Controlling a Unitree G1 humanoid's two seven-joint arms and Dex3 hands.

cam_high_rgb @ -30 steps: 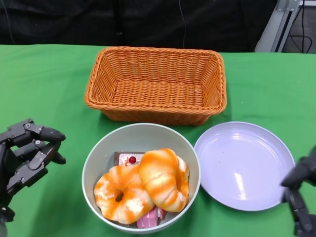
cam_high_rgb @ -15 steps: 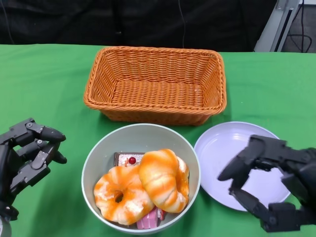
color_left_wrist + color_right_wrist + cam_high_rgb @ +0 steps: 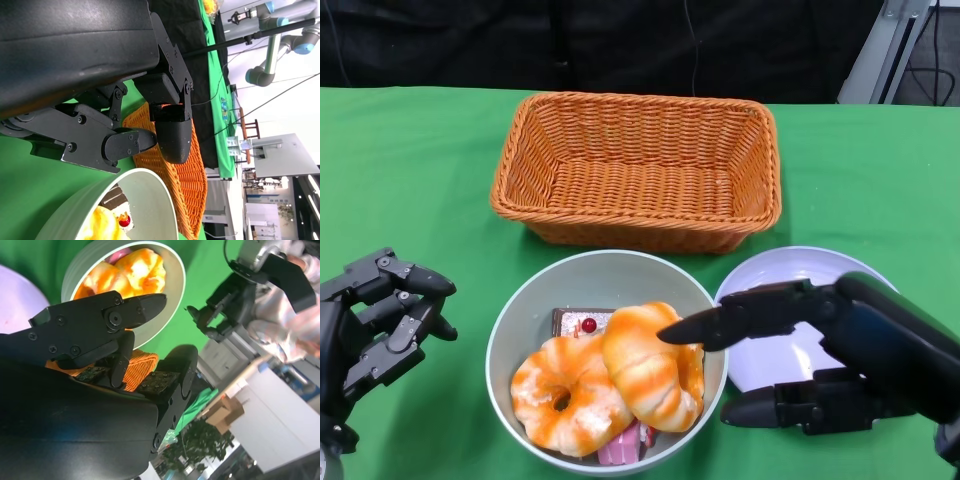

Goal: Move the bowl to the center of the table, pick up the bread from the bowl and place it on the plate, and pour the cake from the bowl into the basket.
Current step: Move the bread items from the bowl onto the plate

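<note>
R hand spread, empty, fingertips over bowl rim by bread. L hand curled, empty, beside bowl.

One bowl, one bread ring, one croissant, two cake pieces, one basket, one plate, two hands.
</note>
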